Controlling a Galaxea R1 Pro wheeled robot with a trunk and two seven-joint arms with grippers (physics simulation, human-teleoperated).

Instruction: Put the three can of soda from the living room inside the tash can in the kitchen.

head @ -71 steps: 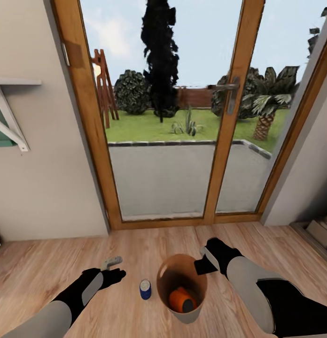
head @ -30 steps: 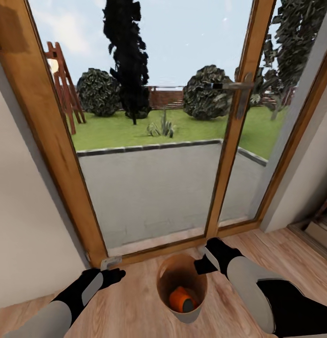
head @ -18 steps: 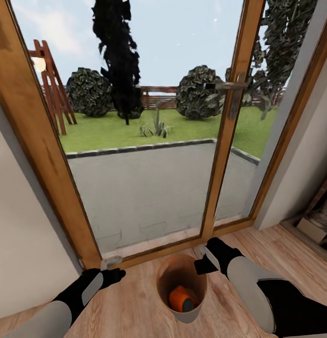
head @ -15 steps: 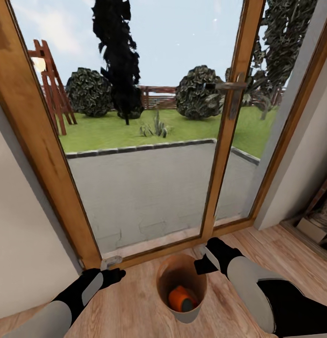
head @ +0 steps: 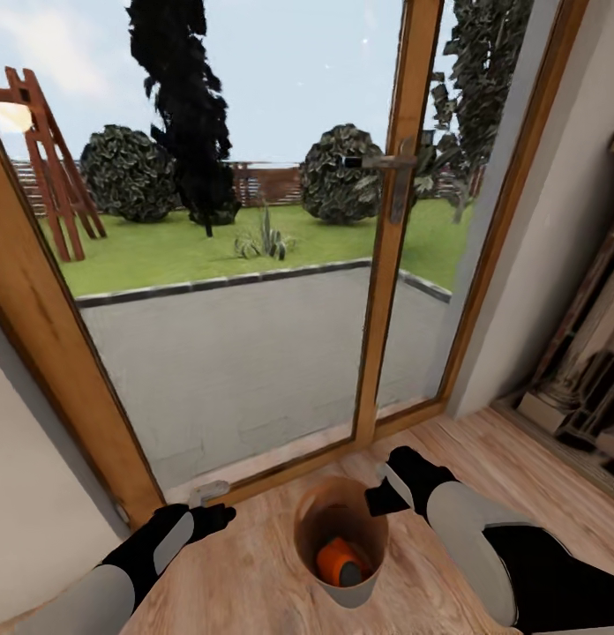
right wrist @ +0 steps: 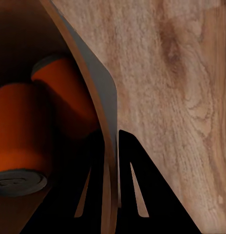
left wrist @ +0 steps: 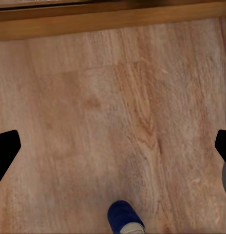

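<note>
The tash can [head: 345,589], a tapered bin with a copper-brown inside, hangs just over the wood floor in front of me in the head view. My right gripper [head: 383,492] is shut on its far right rim; in the right wrist view the fingers [right wrist: 137,185] straddle the bin wall [right wrist: 96,105]. Two orange cans of soda [right wrist: 18,139] [right wrist: 66,95] lie inside, one showing in the head view [head: 340,563]. My left gripper [head: 212,494] hangs open over bare floor left of the bin. The dark blue can [left wrist: 123,220] lies on the floor behind its fingertips [left wrist: 6,151].
A glazed patio door in a wooden frame [head: 382,291] with a lever handle [head: 378,163] stands close ahead. A pale wall [head: 33,494] closes the left. A stone fireplace surround [head: 580,388] runs along the right wall. Wood floor [head: 254,564] lies under both arms.
The whole view has swung right and closer to the door, so the camera moved. Arms and bin keep their places in the picture. The blue can beside the bin has left the head view.
</note>
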